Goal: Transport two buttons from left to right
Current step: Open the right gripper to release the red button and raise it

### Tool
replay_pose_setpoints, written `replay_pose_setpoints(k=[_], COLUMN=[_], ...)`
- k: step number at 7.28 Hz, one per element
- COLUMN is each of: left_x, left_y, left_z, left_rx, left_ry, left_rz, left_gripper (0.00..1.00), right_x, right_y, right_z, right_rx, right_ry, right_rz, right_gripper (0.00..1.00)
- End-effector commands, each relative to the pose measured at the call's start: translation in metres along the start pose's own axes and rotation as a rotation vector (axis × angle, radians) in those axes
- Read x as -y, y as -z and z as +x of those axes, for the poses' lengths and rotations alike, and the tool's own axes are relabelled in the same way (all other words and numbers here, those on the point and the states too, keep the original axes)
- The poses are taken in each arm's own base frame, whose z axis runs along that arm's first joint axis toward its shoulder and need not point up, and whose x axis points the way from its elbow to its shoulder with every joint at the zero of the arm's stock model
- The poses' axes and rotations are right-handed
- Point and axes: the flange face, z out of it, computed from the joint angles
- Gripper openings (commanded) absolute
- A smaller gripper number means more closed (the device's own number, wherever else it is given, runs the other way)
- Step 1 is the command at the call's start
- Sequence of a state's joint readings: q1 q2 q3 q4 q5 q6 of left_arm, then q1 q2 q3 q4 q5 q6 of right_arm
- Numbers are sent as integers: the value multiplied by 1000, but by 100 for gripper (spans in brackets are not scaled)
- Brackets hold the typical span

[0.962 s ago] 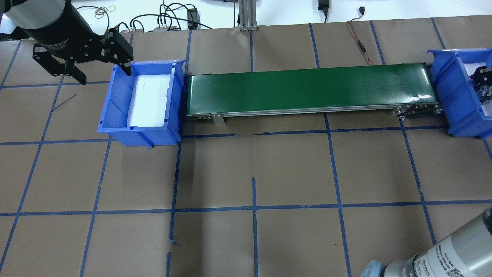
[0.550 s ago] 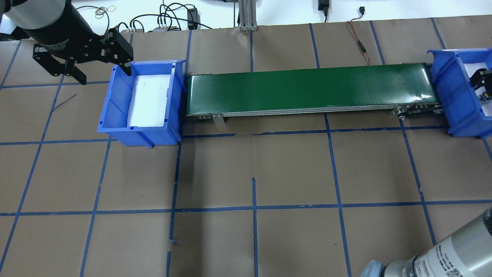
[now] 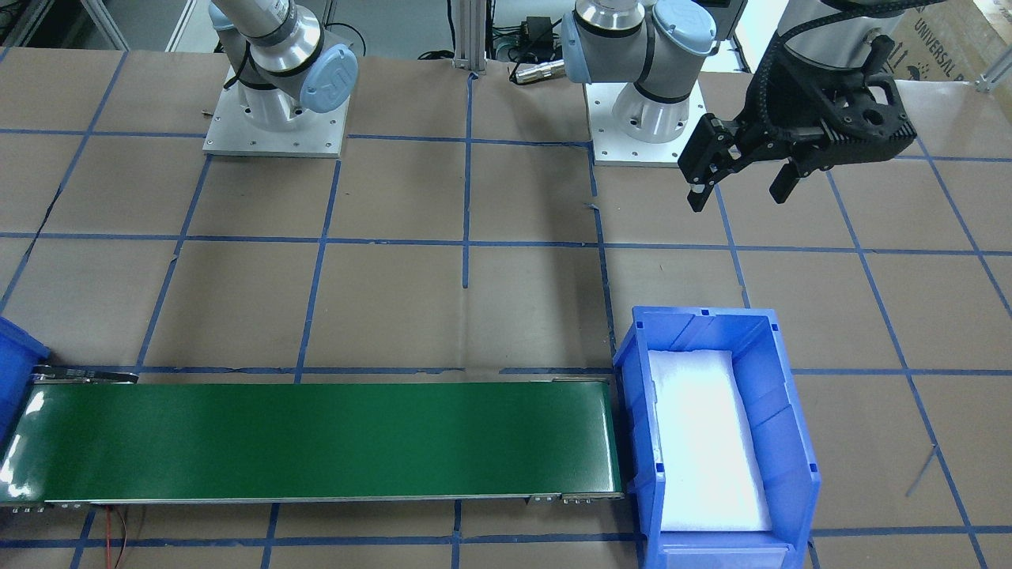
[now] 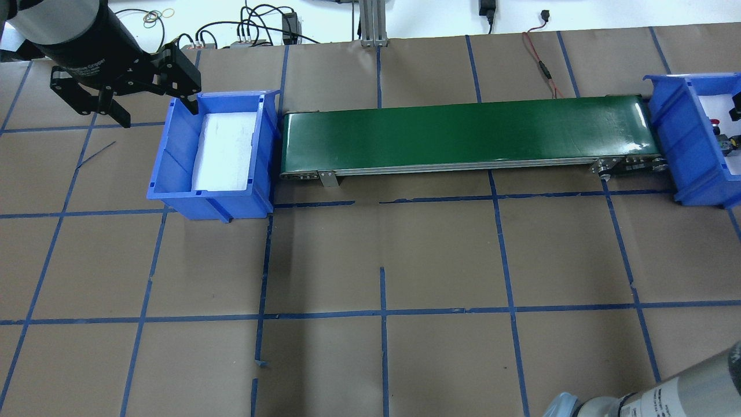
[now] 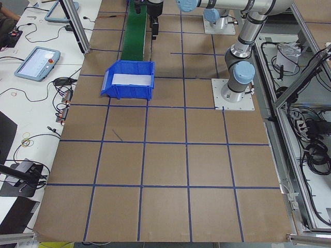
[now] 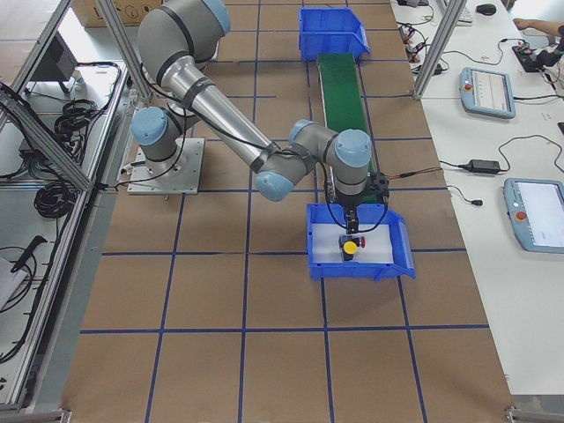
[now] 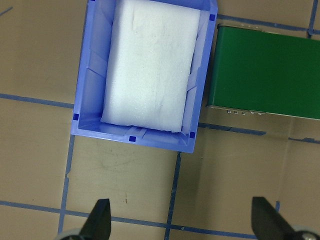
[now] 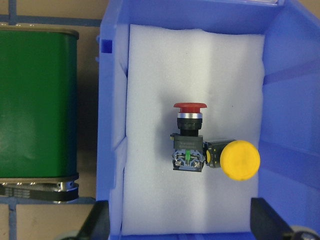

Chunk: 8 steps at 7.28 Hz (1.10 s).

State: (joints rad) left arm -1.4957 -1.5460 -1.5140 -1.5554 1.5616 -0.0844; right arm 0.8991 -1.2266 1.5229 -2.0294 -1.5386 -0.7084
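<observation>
Both buttons lie on the white foam in the right blue bin. The red button lies on its side, its black and grey body toward me. The yellow button lies right beside that body. My right gripper hangs open and empty above them; it also shows in the exterior right view. A bit of the red button shows in the overhead view. My left gripper is open and empty, up beside the left blue bin, which holds only foam.
A green conveyor belt runs between the left bin and the right bin. Brown paper with blue tape lines covers the table. Cables lie along the far edge. The arm bases stand at the robot's side.
My right gripper has lifted out of the right bin toward the overhead view's right edge, uncovering the red button. My left gripper has stayed in place.
</observation>
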Motion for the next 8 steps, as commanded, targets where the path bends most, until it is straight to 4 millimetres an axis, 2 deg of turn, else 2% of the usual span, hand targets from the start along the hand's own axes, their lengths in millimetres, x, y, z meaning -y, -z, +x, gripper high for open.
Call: replay_pose_setpoints(k=[1,3,4,6,7,8], left_x=[0,0,0,0,0,0], left_y=[0,0,0,0,0,0], left_z=[0,0,0,0,0,0], left_rx=[0,0,0,0,0,0], left_ry=[0,0,0,0,0,-2], left_rz=[0,0,0,0,0,0], left_gripper=[100,100,100,100,100,100], right_x=[-10,-5,-11,-24,-25,-22], right_y=[58,99,132,152,166,169], right_z=[-30,-107,-141,-204,-250,-299], right_rx=[11,48,42,72,53,41], right_ry=[15,103,132,119,65,7], right_rz=[-3,-31,-18,-124,-123,-126], right_gripper=[100,100,100,100,100,100])
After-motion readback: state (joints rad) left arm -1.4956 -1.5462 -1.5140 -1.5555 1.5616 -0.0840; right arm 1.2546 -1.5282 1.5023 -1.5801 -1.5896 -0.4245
